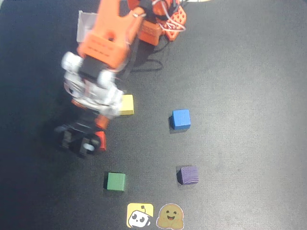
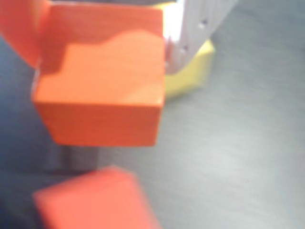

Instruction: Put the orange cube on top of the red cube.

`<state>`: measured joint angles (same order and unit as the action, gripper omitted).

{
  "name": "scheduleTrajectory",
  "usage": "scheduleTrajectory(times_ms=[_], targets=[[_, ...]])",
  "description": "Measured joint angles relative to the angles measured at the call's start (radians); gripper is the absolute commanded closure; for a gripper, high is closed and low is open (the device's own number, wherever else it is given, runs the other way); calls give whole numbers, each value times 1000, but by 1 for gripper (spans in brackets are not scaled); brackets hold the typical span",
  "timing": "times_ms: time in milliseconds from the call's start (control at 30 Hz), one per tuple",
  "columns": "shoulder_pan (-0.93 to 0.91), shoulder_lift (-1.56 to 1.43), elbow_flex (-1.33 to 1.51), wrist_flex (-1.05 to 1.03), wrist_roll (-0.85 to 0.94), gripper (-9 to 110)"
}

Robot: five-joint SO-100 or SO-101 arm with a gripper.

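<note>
Cubes crowd the wrist view: the orange cube [image 2: 102,93] fills the upper left, clamped in the end effector [image 2: 102,57], with an orange finger [image 2: 21,26] against its left side and a white finger [image 2: 198,28] at its right. It hangs clear of the dark tabletop [image 2: 238,162] (a shadow sits under it). Below it, at the bottom edge of that view, is the top of the red cube [image 2: 90,202], blurred; the orange cube is above and a little behind it, not resting on it. Just past the white finger, the yellow cube [image 2: 193,74] peeks out, low on the tabletop.

From overhead, the picture is different. The arm [image 1: 108,45] reaches down from the top left and covers most of what the wrist camera sees. At the end effector [image 1: 88,141] only a sliver of orange-red [image 1: 100,139] shows beside the black parts, and I cannot tell there which cube it belongs to. The yellow cube [image 1: 127,104] lies half tucked under the white wrist housing, close by the working spot.

Farther out, well apart from the arm, stand a green cube [image 1: 115,181], a blue cube [image 1: 181,119] and a purple cube [image 1: 188,175]. Two stickers [image 1: 153,216] lie at the bottom edge of the tabletop [image 1: 249,72]. None of these appear in the wrist view.
</note>
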<state>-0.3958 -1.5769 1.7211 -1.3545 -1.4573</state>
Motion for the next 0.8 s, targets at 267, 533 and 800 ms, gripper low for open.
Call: scheduleTrajectory(times_ms=[267, 533, 800], targets=[[-74, 0, 0, 9, 21, 96], [-57, 17, 3, 58, 167, 96], [-52, 72, -41, 37, 250, 96]])
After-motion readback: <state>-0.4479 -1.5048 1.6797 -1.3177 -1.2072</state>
